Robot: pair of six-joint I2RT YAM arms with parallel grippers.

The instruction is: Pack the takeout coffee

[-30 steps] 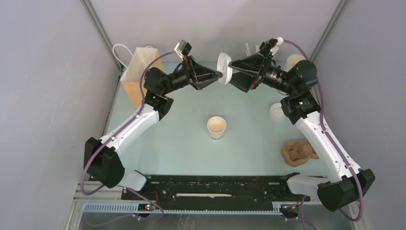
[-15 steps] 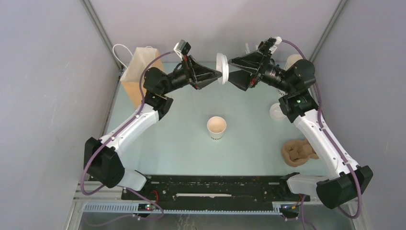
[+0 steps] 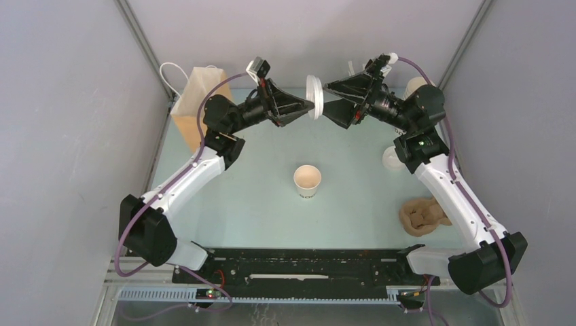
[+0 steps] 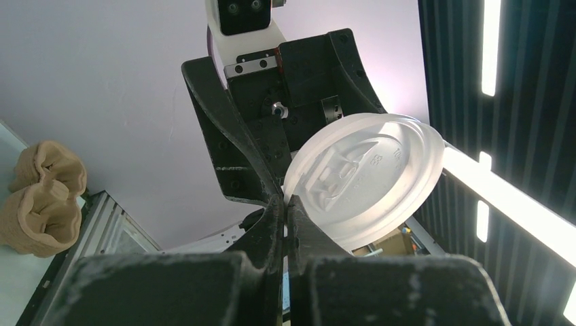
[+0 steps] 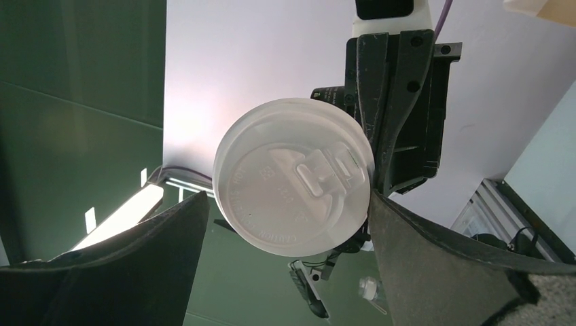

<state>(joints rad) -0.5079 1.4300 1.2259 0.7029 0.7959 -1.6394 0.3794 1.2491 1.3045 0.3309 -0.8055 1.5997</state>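
A round white plastic lid (image 3: 314,90) hangs on edge in the air between my two grippers, above the back of the table. My left gripper (image 3: 310,104) is shut on its lower rim; the left wrist view shows the lid (image 4: 363,178) pinched between my fingertips (image 4: 273,210). My right gripper (image 3: 327,100) is open and faces the lid from the right, a little apart from it. In the right wrist view the lid (image 5: 293,178) sits between the spread fingers (image 5: 435,265) without touching them. An open cream cup (image 3: 307,180) stands mid-table. Another white lid lies at the right, partly hidden by the right arm.
A brown paper bag (image 3: 195,103) with white handles stands at the back left. A stack of cream cups (image 3: 415,86) is behind the right arm. A brown moulded cup carrier lies at the right front and also shows in the left wrist view (image 4: 41,197).
My right gripper is still open beside the lid and has barely moved. The left gripper keeps hold of the lid, which has shifted slightly left.
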